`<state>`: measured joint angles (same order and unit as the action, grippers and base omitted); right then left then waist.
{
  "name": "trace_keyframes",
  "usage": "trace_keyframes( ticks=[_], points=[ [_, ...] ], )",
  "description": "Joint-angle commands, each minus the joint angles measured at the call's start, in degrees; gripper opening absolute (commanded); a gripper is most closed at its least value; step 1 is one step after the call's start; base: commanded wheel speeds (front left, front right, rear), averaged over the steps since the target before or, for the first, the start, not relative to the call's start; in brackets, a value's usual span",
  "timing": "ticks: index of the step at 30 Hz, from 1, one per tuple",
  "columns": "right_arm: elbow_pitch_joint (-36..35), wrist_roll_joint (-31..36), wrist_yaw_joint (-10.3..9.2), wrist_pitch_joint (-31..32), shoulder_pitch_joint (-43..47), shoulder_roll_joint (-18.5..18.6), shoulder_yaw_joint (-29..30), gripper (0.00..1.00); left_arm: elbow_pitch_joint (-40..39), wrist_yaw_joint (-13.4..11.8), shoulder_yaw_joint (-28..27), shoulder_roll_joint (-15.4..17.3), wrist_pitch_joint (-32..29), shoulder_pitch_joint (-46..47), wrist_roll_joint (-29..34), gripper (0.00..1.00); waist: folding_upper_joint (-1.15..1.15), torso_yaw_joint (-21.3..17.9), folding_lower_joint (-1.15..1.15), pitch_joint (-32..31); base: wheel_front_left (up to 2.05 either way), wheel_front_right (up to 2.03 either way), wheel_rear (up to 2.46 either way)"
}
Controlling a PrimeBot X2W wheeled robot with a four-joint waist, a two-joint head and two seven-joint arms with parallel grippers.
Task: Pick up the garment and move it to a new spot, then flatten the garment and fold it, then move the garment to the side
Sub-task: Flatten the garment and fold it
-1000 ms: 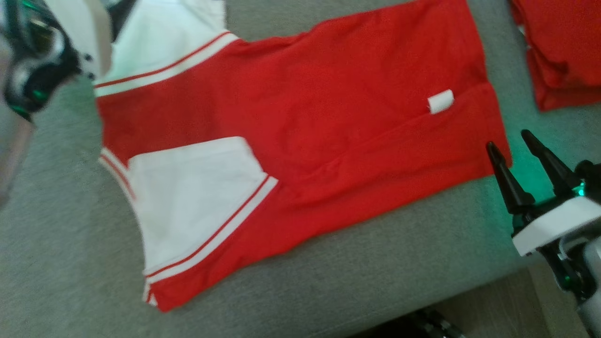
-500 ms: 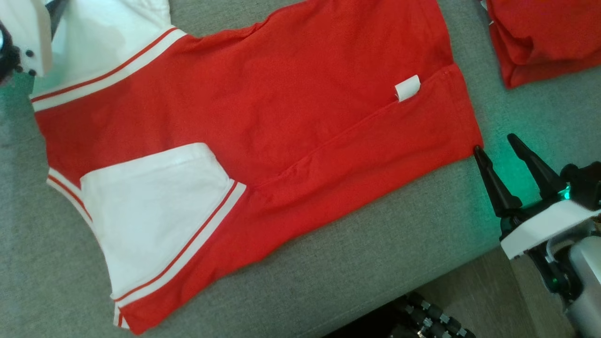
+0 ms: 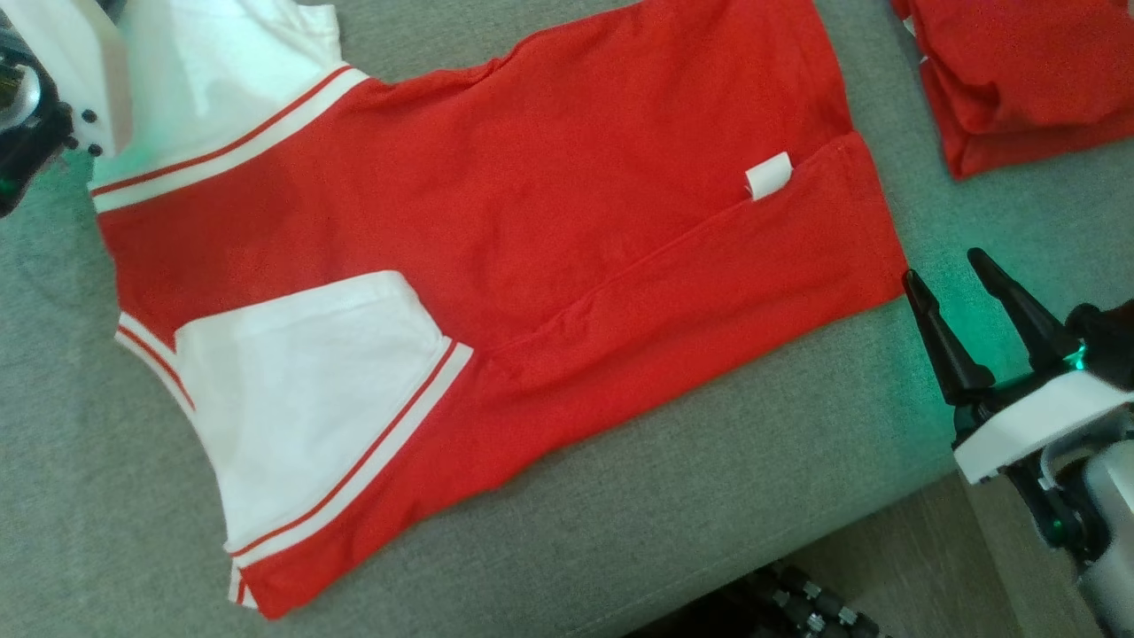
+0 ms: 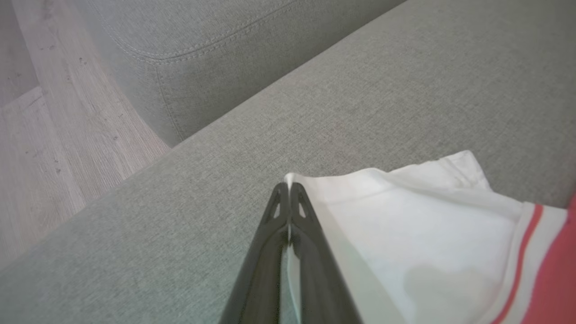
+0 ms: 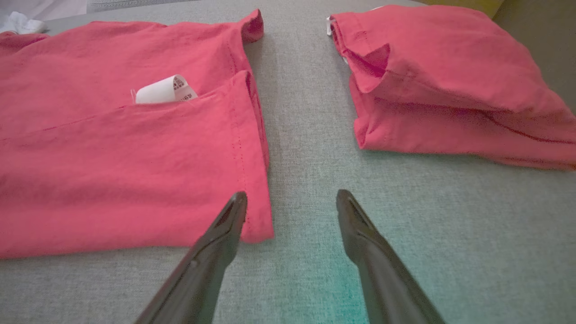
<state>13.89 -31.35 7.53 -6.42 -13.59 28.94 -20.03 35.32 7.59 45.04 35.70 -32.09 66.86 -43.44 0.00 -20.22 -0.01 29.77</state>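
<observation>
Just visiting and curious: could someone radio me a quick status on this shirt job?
Left tool shut on white sleeve. Right tool open at hem corner. Shirt spread on sofa. Folded red pile nearby, apart.

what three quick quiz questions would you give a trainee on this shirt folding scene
1. True or false: the right pincer is shut on the red and white shirt.
2. Which part of the shirt is the left pincer shut on? A) the edge of a white sleeve B) the red hem C) the white label
3. Fill in: the folded garment lying apart from the shirt on the grey sofa cushion is coloured ___.

Key: 1 false, it stands open by the hem corner; 2 A; 3 red.
</observation>
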Motion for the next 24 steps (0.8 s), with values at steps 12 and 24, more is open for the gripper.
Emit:
trace_keyframes(
  ticks=[12, 24],
  points=[
    [-3.5, -5.2, -0.04, 6.7, -10.6, 8.0, -3.2, 1.0, -1.8, -0.1, 2.7, 1.4, 8.4, 4.4, -1.8, 0.0, 0.0, 4.1, 0.01, -0.6, 0.0, 0.0, 0.0],
    [6.7, -9.2, -0.04, 12.0, -27.6, 10.4, -10.0, 1.0, -0.2, -0.1, 7.0, -1.1, 13.7, 8.4, -3.0, 0.0, 0.0, 9.2, 0.01, 2.0, 0.0, 0.0, 0.0]
  ],
)
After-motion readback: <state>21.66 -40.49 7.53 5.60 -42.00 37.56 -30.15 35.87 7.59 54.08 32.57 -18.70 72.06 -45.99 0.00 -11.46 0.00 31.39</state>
